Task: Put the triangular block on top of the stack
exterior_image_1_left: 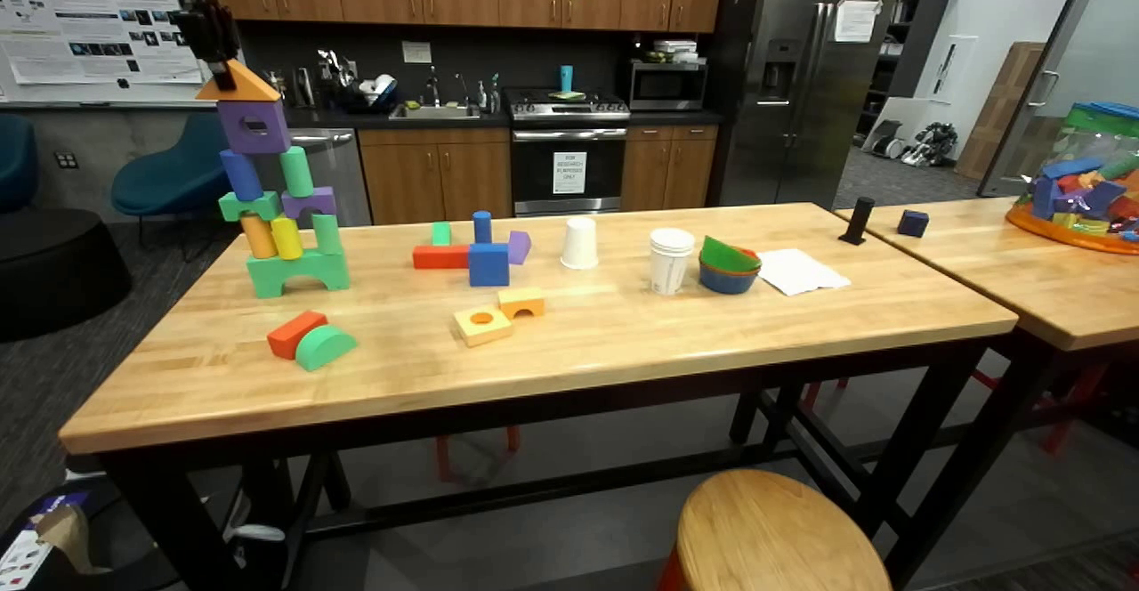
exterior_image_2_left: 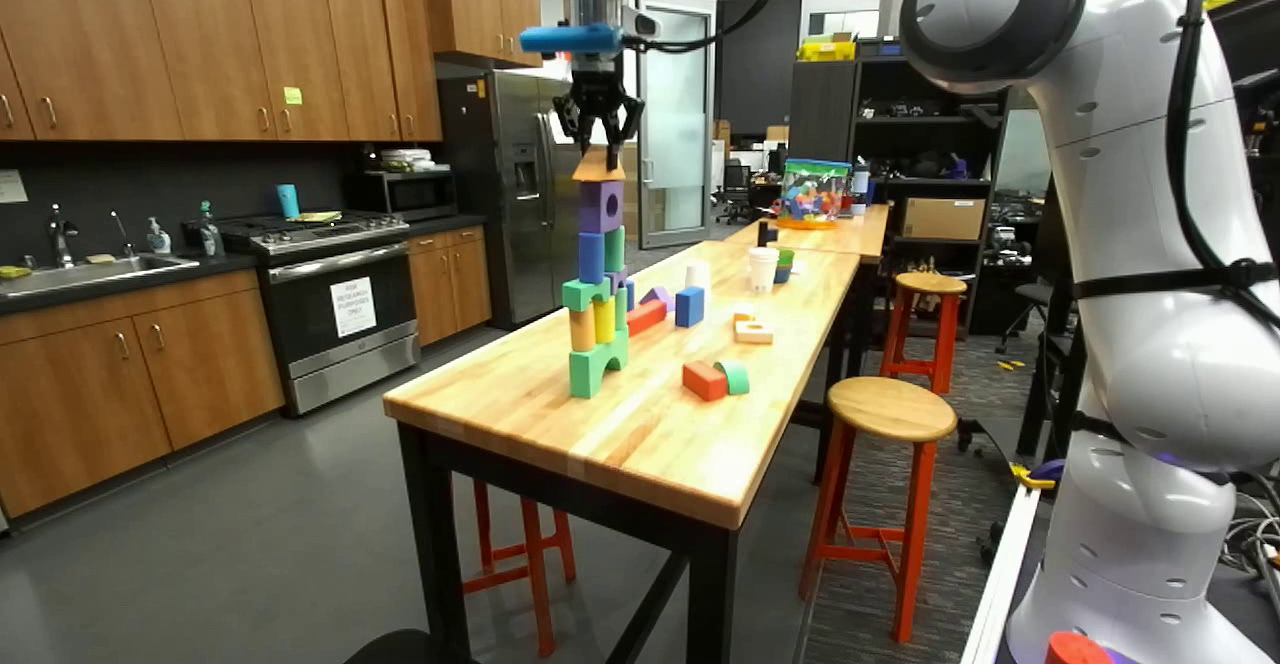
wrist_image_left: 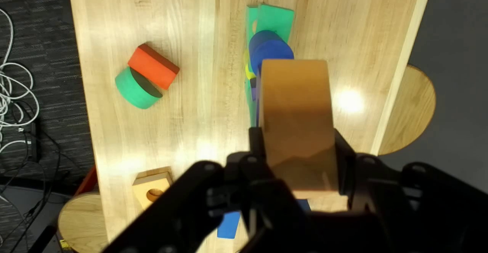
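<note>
"Start where?"
"With the long wooden table (exterior_image_1_left: pixel 623 328); near 1 end, the tall multicoloured block tower (exterior_image_2_left: pixel 588 292)."
"Higher?"
"See the black 2-fingered gripper (wrist_image_left: pixel 299 152), pinching the small orange triangular block (wrist_image_left: pixel 297 104) at the tower's very top; touching it or just above, can't tell."

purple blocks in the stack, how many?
2: the holed block just below the triangular block, and the arch lower down, under the upright green cylinder. Any tucked behind other pieces may be hidden.
</note>
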